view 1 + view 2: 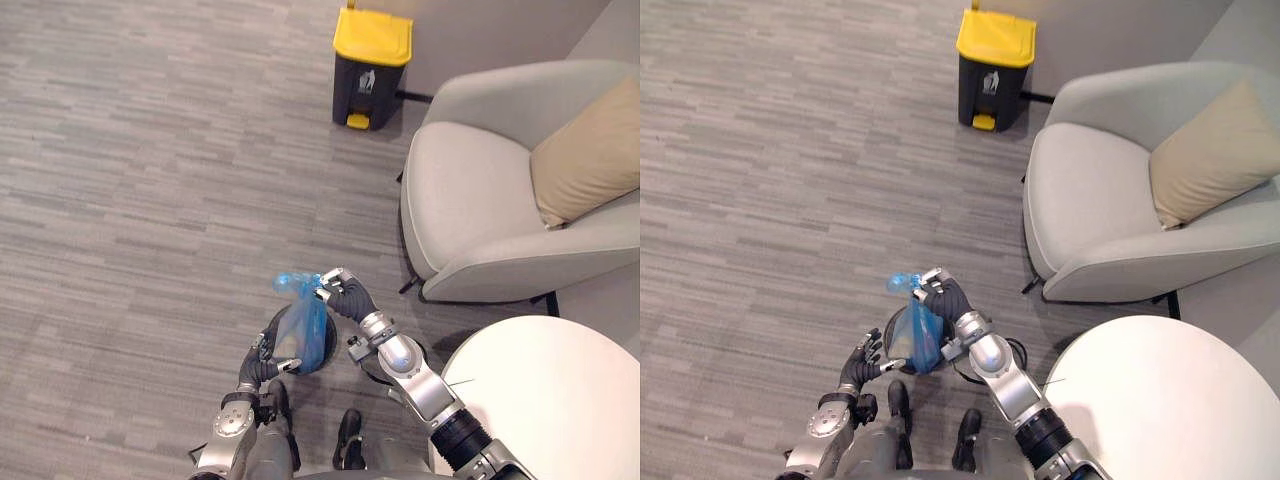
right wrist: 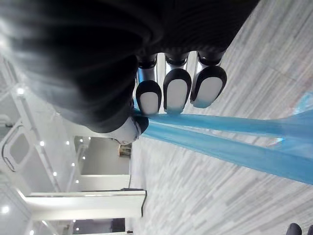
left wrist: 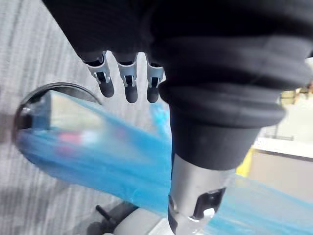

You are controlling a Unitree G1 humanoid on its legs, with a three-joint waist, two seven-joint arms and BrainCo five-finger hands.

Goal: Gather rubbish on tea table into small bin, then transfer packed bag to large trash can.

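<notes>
My right hand is shut on the gathered top of a blue plastic bag, and the plastic runs taut past its curled fingers. The bag hangs stretched, partly lifted out of the small dark round bin on the floor, with pale rubbish showing through it. My left hand is open beside the bin's rim, fingers spread and not holding the bag. The large trash can, dark with a yellow lid, stands far ahead by the wall.
A grey armchair with a tan cushion stands on the right between me and the trash can. A round white table is at the lower right. Grey striped carpet stretches to the left and ahead.
</notes>
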